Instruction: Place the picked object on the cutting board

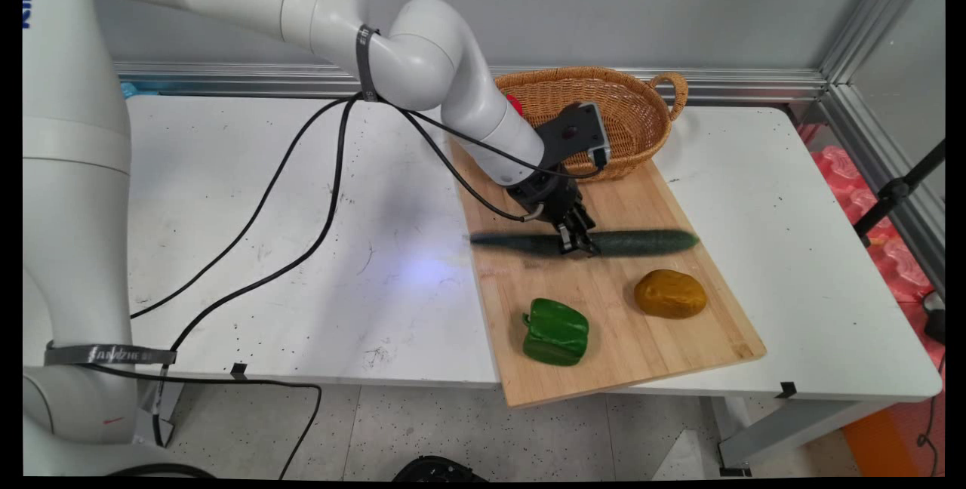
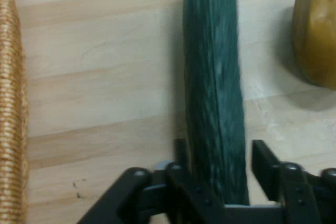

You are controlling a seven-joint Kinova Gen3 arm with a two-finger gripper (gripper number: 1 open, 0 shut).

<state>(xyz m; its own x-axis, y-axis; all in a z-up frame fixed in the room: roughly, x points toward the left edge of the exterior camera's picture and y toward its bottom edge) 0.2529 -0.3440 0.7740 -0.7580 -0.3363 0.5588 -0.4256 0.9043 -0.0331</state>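
A long dark green cucumber (image 1: 641,241) lies crosswise on the wooden cutting board (image 1: 604,338). My gripper (image 1: 578,246) comes down on its middle, opening around it. In the hand view the cucumber (image 2: 212,77) runs up from between the two black fingers (image 2: 181,156), which sit at its sides; the gripper (image 2: 218,166) straddles it over the board (image 2: 105,77). The cucumber's left end looks smeared in the main view.
A wicker basket (image 1: 604,108) stands at the board's far end, right behind the hand, with something red (image 1: 515,104) inside; its rim (image 2: 10,103) shows in the hand view. A brown potato (image 1: 670,293) (image 2: 317,30) and a green pepper (image 1: 556,331) lie nearer on the board.
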